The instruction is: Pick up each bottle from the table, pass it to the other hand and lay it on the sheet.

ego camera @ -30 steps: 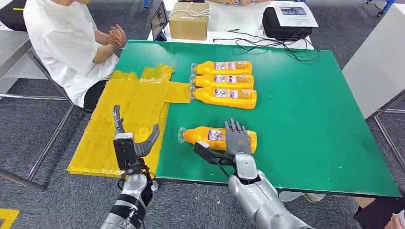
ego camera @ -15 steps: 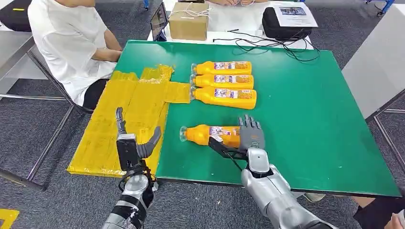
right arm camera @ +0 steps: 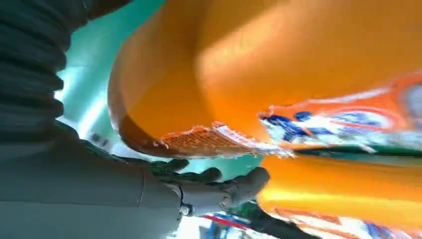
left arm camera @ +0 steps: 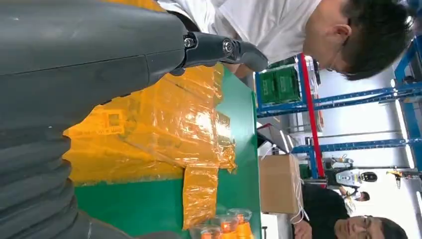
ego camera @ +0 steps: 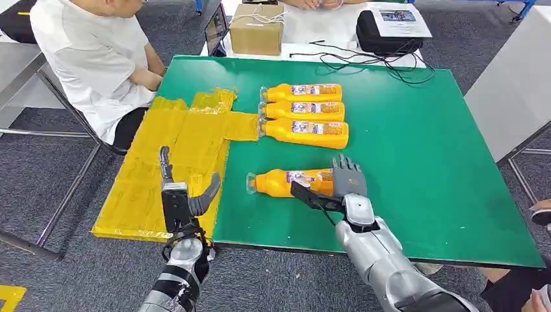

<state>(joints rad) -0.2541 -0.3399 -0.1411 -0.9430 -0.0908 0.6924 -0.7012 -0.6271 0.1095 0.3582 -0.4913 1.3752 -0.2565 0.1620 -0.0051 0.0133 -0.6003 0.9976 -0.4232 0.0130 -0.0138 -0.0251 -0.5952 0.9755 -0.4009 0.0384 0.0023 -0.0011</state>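
Observation:
An orange bottle (ego camera: pixel 286 182) lies on its side on the green table (ego camera: pixel 429 169), cap toward the yellow sheet (ego camera: pixel 175 156). My right hand (ego camera: pixel 341 185) rests its spread fingers over the bottle's base end, with the thumb stretched out in front and apart from the bottle. Up close, the right wrist view has the bottle (right arm camera: pixel 298 64) against my right hand (right arm camera: pixel 99 199). My left hand (ego camera: pixel 184 195) stands upright and open over the sheet's near edge, holding nothing. Three more orange bottles (ego camera: pixel 304 110) lie side by side behind. In the left wrist view my left hand (left arm camera: pixel 74 59) hangs above the sheet (left arm camera: pixel 164 119).
A person in a white shirt (ego camera: pixel 91 58) sits at the table's left, beside the sheet. A cardboard box (ego camera: pixel 256 29), a black bag (ego camera: pixel 390 32) and loose cables (ego camera: pixel 364 62) lie at the far edge. A grey table (ego camera: pixel 513 84) stands to the right.
My right hand has slid to the right along the near bottle toward its base, and the bottle has shifted slightly right. The person has moved their arms. My left hand has barely moved.

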